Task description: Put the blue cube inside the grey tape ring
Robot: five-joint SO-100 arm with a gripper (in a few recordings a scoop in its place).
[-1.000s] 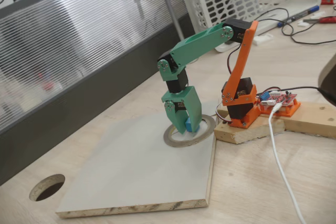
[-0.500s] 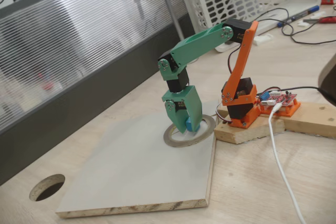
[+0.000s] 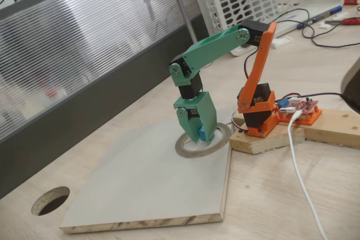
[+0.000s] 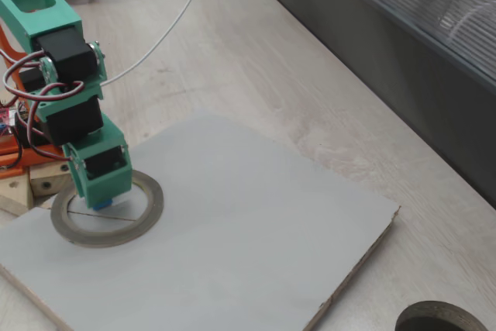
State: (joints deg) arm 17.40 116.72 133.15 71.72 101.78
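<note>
Holding the blue cube [image 3: 201,134] low over the opening of the grey tape ring [image 3: 185,150], the green gripper [image 3: 198,133] is pointing straight down.

Its jaws are sitting closed around the cube, which is showing as a blue sliver at the tips in both fixed views, inside the ring's outline on the white board [image 3: 140,184]. The risk is lying in the release: the cube is sitting toward the ring's far side, so if the jaws are opening unevenly or it is sticking to one finger, it is likely landing on the tape band rather than inside.
</note>
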